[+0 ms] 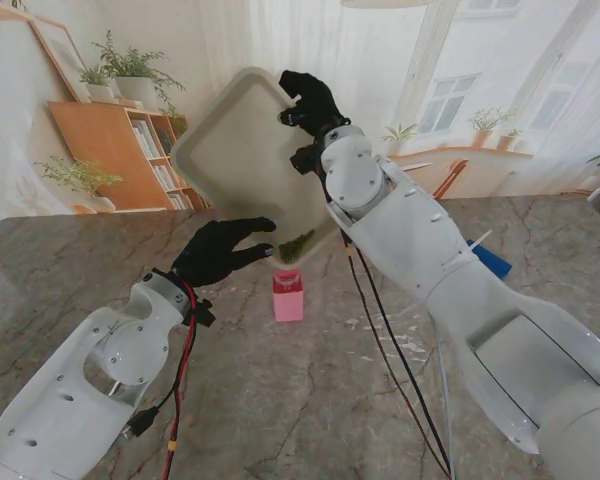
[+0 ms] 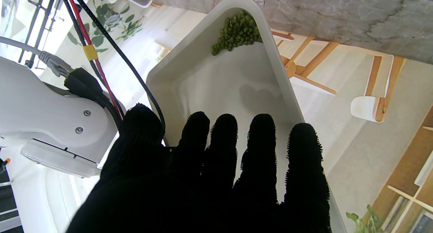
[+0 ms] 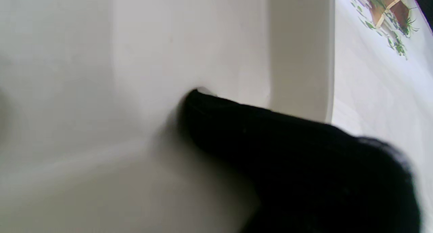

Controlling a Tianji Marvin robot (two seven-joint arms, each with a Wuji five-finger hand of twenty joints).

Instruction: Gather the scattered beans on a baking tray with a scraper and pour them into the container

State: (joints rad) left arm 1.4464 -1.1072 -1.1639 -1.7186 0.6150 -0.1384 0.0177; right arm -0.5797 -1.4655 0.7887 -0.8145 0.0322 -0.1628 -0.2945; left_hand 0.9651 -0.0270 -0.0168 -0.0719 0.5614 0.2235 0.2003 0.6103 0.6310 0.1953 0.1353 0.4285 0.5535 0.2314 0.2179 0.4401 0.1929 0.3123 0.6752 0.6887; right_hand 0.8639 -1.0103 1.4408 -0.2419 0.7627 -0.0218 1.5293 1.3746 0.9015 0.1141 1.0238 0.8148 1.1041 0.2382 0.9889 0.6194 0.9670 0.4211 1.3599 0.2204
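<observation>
From the stand's view, the right hand (image 1: 308, 103) grips the far upper edge of the baking tray (image 1: 235, 150), holding it tipped steeply so that one corner points down. The beans (image 1: 297, 245) are heaped in that low corner, directly over the pink container (image 1: 288, 295), which stands on the marbled desk (image 1: 70, 270) just beyond the left hand's fingertips. The left hand (image 1: 220, 252) reaches toward the tray's lower edge with its fingers stretched out flat and slightly apart, holding nothing (whether they touch the tray I cannot tell from here). A blue object (image 1: 492, 262) lies on the desk to the right of the right arm, partly hidden behind it.

In the left wrist view, the left hand (image 2: 209, 178) shows its fingers (image 2: 260, 151) straight and spread in front of the tray (image 2: 203, 80), whose pale inside faces the camera. The green beans (image 2: 236, 33) are bunched in the tray's corner farthest from the fingertips, close to the desk (image 2: 338, 16).

In the right wrist view, the right hand (image 3: 304, 168) fills the near part, one dark finger (image 3: 216, 111) pressed against the tray (image 3: 101, 90) beside its raised rim. The grip is closed on the tray; the other fingers are out of sight.
</observation>
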